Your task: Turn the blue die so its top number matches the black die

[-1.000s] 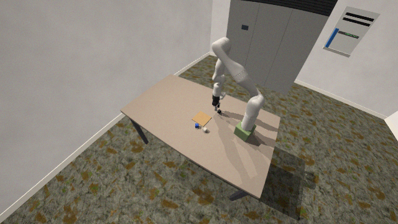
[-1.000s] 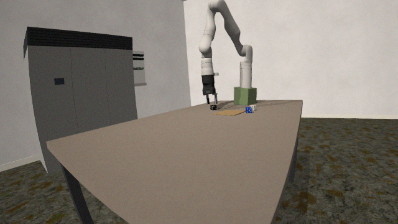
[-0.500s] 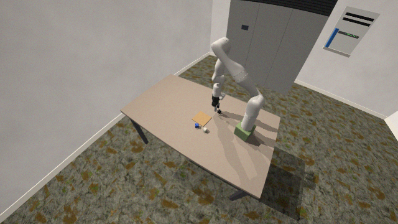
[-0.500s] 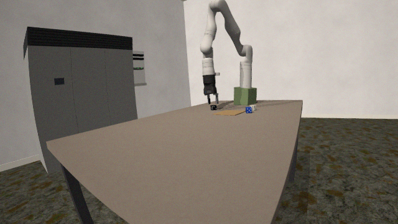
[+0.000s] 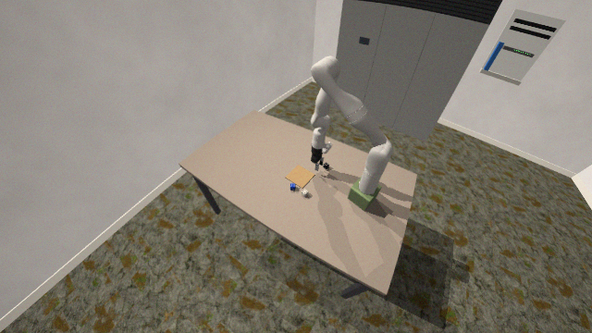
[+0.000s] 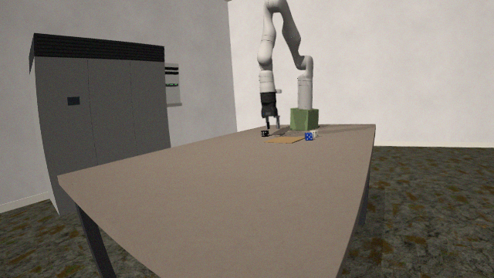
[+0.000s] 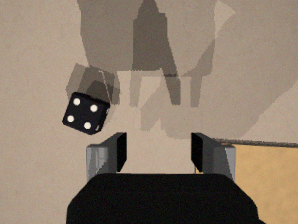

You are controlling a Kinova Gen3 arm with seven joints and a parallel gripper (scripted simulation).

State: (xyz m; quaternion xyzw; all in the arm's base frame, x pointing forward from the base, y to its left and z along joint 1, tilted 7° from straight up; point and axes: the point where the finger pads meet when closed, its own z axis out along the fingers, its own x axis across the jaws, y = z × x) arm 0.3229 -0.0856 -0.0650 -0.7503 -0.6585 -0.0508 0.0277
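Note:
The blue die [image 5: 292, 187] [image 6: 309, 136] rests on the table just off one edge of the tan mat [image 5: 301, 176] [image 6: 285, 140] [image 7: 266, 176], with a white die [image 5: 305, 193] [image 6: 315, 133] close beside it. The black die [image 5: 326, 166] [image 6: 265, 133] [image 7: 85, 113] lies on the bare table off the mat's opposite side, white pips up. My gripper [image 5: 318, 166] [image 6: 272, 125] [image 7: 158, 146] is open and empty. It hangs low over the table between the black die and the mat's corner, touching neither.
The arm's green base block [image 5: 363, 194] [image 6: 304, 119] stands on the table [image 5: 259, 153] behind the dice. A grey cabinet [image 6: 96, 108] stands beyond the table's far edge.

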